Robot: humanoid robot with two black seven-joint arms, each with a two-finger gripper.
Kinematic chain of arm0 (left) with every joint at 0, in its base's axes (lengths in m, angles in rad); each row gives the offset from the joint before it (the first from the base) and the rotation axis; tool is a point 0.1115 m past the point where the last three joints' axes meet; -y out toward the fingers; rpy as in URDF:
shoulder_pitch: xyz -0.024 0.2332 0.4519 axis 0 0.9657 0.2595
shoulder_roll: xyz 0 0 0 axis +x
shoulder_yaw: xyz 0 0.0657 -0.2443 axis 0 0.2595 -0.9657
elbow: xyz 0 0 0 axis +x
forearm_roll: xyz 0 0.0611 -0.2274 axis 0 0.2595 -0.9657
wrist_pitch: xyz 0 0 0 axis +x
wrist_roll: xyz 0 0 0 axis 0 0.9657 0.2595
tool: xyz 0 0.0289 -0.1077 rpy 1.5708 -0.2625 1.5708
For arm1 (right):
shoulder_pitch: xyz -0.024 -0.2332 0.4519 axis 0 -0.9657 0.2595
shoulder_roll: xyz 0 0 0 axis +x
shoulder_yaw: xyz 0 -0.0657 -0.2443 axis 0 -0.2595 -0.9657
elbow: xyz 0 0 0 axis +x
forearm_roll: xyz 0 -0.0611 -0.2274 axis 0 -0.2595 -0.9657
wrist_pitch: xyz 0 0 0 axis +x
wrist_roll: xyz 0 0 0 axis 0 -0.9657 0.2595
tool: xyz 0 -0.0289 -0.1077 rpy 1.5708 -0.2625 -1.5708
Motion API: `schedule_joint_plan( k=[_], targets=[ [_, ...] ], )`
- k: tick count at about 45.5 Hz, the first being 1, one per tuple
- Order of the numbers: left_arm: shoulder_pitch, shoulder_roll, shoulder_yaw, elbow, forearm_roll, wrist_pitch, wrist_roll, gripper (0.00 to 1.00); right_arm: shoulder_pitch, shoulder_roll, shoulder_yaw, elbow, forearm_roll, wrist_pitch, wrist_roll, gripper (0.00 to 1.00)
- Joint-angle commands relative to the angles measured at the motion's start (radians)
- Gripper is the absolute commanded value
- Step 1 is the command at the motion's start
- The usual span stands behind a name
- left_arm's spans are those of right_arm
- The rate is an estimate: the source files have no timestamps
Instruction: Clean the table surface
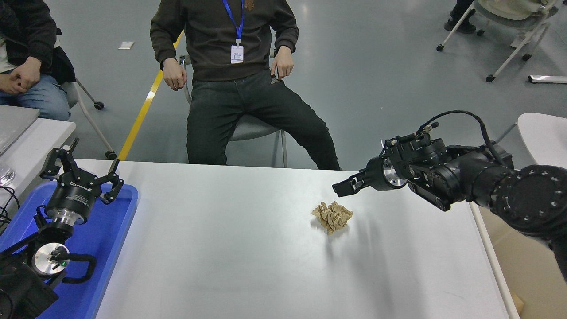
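Broadly, the table surface [248, 266] is a plain white-grey matte top with rounded corners, spreading beneath and to the left of the right gripper [343, 188] and filling most of the lower view. A crumpled ball of brown paper [332, 216] lies on it just below and slightly left of that claw's tip, not touching it. The right gripper reaches in from the right edge over the far side of the table; its fingers are seen edge-on as one dark wedge, so how wide they stand cannot be told, and it has hold of nothing.

Far off to its left, the left gripper [79, 170] is parked over a blue tray [113, 248] at the table's left edge, fingers spread wide and empty. Pale lettering runs along its body, too small to read.

Beyond the claw, across the table, a person [230, 53] sits on a chair wearing a blue lanyard. Another person [26, 66] sits at the far left. The floor is grey with a yellow line [141, 115], and a wheeled chair [509, 26] stands at the upper right.
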Motion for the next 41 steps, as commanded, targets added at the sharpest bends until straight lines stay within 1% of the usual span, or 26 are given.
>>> schedule_joint_plan(
  k=[1, 11, 24, 41],
  targets=[
    [0.000, 0.000, 0.000, 0.001, 0.000, 0.000, 0.000, 1.00, -0.031, 0.020, -0.049, -0.011, -0.010, -0.001, 0.000, 0.98],
    [0.000, 0.000, 0.000, -0.001, 0.000, 0.000, 0.000, 1.00, -0.070, 0.020, -0.049, -0.013, -0.014, -0.006, 0.000, 0.98],
    [0.000, 0.000, 0.000, -0.001, 0.000, 0.000, 0.000, 1.00, -0.083, 0.020, -0.023, -0.014, -0.002, -0.021, 0.000, 0.98],
    [0.000, 0.000, 0.000, -0.001, 0.000, 0.000, 0.000, 1.00, -0.146, 0.020, 0.068, -0.008, 0.003, -0.116, 0.002, 0.98]
  ],
)
